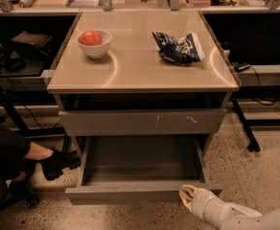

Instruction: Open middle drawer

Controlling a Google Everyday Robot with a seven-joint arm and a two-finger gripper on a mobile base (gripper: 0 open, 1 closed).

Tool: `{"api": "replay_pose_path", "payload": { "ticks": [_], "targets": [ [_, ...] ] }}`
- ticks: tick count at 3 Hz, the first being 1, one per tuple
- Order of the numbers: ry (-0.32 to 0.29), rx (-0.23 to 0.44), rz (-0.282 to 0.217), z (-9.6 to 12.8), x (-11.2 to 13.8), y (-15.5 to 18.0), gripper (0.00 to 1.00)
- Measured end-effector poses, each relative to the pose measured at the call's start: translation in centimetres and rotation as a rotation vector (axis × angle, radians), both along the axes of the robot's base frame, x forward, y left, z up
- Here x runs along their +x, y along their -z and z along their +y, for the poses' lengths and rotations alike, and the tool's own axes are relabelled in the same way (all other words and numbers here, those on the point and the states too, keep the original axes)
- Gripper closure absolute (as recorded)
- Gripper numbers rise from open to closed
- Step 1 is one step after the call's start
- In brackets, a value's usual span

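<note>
Middle drawer (130, 194): one, wide, shallow and grey, with a plain handleless front. It is sitting well pulled out at the 6 o'clock side of the cabinet, under the taller grey front (140, 122), and is showing a bare grey inside. Gripper (190, 198): one, pale, lying at 5 o'clock in the view by the right end of the drawer's front. Whether it is touching the front or only just beside it cannot be told, but it is pressed together. Judgement: the opening is looking all but complete. Any remaining pull is best made straight toward 6 o'clock along the runners, slowly, because a pull from the right end alone is likely to skew the drawer and bind it. Any retreat should go outward, so as not to be nudging the front back in. Further items: tabletop (140, 73), one, carrying one white bowl (95, 50) at 10 o'clock that is holding one red fruit (90, 37), and one crumpled blue bag (178, 47) at 1 o'clock, well apart from the bowl. One black shoe (58, 161) is on a person's foot at 9 o'clock of the drawer, near its left side.
</note>
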State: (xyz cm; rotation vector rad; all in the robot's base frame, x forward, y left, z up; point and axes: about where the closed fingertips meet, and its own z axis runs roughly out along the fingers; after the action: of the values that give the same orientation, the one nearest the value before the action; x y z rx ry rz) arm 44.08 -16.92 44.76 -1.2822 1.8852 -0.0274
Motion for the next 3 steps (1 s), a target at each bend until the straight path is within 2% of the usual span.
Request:
{"api": "replay_pose_path", "payload": {
  "ticks": [1,3],
  "targets": [
    [0.000,0.000,0.000,0.00,0.01,-0.01,0.83],
    [0.000,0.000,0.000,0.01,0.01,-0.01,0.36]
  ]
}}
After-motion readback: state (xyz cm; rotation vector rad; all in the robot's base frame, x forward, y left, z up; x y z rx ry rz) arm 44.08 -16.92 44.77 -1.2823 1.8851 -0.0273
